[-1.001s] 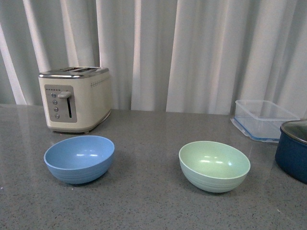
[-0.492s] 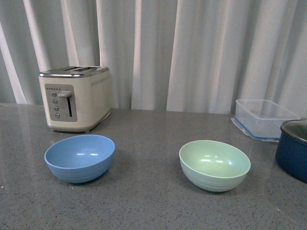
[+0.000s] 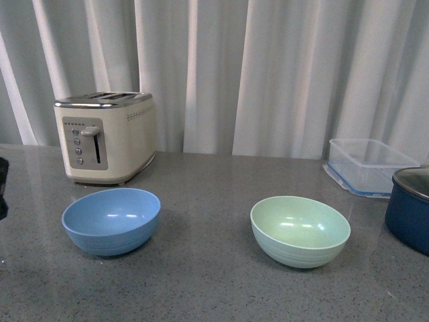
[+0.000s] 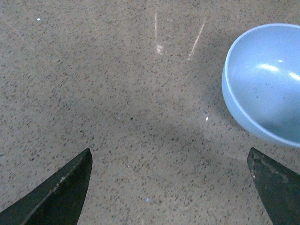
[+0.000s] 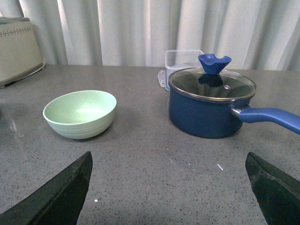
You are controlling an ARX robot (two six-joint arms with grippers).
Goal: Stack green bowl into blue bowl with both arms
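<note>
Since both bowls sit well apart on the grey countertop, none of the stacking is done yet. The lift, the carry and the setting-in all remain.

At the far left stands the cream toaster. At the right edge sits a navy pot with a glass lid, and a clear container lies just behind it. None of these belong to the job.

The green bowl rests upright and empty, right of centre and left of the pot. The blue bowl rests upright and empty on the left, in front of the toaster.

The left gripper hangs over bare counter with its fingers spread wide, grasping nothing. The blue bowl lies close beside it, outside the span of the fingers and not touching either one.

The right gripper is likewise spread and empty. The green bowl sits farther off than its fingertips and apart from them, so I judge it needs a clear reach forward before the rim can be taken.
</note>
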